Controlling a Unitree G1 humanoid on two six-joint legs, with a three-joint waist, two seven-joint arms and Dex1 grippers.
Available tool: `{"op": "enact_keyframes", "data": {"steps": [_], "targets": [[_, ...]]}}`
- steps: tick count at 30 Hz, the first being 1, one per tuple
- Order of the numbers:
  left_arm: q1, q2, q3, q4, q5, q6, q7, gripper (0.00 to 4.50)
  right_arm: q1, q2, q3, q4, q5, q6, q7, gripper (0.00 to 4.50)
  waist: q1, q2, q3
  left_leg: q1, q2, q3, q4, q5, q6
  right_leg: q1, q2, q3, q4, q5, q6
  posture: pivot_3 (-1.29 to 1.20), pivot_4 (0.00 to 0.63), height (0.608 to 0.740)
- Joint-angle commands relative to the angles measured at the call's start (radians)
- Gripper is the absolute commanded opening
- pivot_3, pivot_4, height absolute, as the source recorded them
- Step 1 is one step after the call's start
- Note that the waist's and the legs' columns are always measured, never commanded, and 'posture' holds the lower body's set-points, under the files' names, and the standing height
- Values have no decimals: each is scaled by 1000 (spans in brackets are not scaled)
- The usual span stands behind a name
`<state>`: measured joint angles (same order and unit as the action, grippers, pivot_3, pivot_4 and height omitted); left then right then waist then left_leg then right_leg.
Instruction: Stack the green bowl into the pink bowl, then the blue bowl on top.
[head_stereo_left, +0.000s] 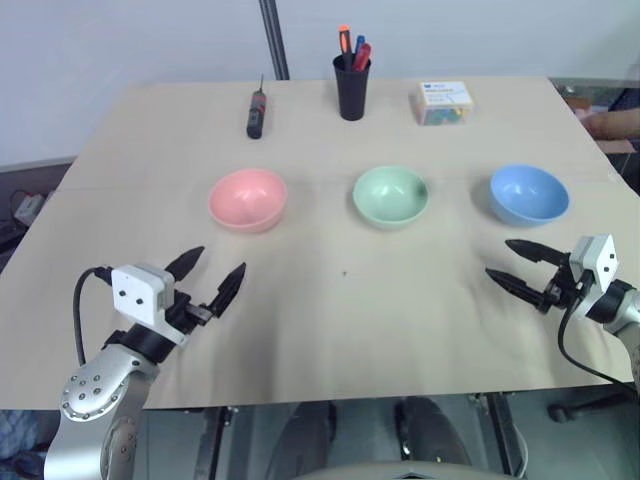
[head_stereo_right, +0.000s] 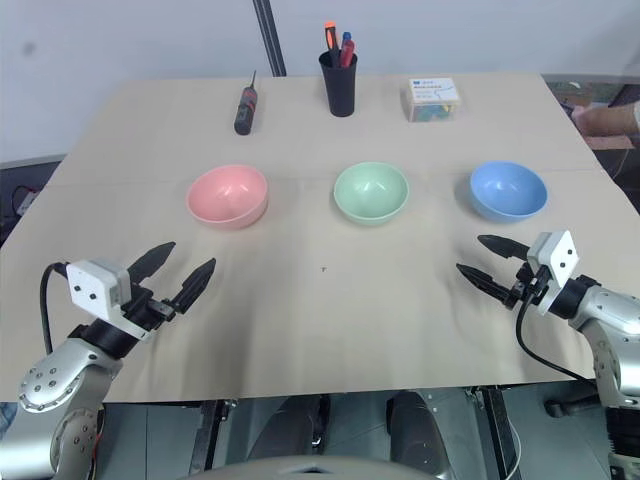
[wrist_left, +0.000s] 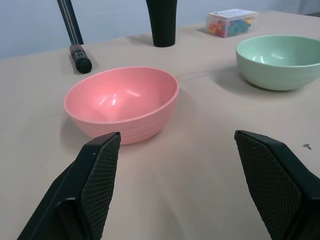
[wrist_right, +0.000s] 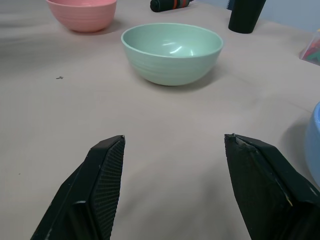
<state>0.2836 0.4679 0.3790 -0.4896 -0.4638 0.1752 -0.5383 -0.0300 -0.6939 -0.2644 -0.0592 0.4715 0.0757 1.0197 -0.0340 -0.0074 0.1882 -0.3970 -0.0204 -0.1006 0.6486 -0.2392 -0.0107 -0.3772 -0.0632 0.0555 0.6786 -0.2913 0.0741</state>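
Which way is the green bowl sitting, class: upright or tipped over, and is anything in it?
Upright and empty. The green bowl rests on its base on the table, rim up, its smooth inside bare.

pink bowl (head_stereo_left: 247, 199) left, green bowl (head_stereo_left: 390, 195) middle, blue bowl (head_stereo_left: 529, 194) right

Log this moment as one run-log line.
stage: not started | pink bowl, green bowl, blue bowl: separate, in row | left gripper: open | right gripper: open
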Motion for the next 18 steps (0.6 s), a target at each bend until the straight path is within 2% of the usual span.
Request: {"op": "enact_keyframes", "data": {"steps": [1, 9, 18], "targets": [[-16, 12, 12, 0, -5, -23, -15, 3855, 12, -7, -44, -2, 10, -32, 8, 3335, 0, 0, 0, 0, 0, 0, 0, 0, 0, 0, 0, 0, 0, 0, 0, 0, 150, 740], [-65, 28, -7, 12, 16, 66, 29, 3855, 24, -11, -43, 20, 11, -55, 27, 3335, 1, 0, 0, 0, 0, 0, 0, 0, 0, 0, 0, 0, 0, 0, 0, 0, 150, 740], [-141, 48, -27, 44, 20, 90, 14, 3855, 6, 1, -28, 17, 8, -65, 26, 3335, 0, 0, 0, 0, 0, -1, 0, 0, 0, 0, 0, 0, 0, 0, 0, 0, 150, 740]]}}
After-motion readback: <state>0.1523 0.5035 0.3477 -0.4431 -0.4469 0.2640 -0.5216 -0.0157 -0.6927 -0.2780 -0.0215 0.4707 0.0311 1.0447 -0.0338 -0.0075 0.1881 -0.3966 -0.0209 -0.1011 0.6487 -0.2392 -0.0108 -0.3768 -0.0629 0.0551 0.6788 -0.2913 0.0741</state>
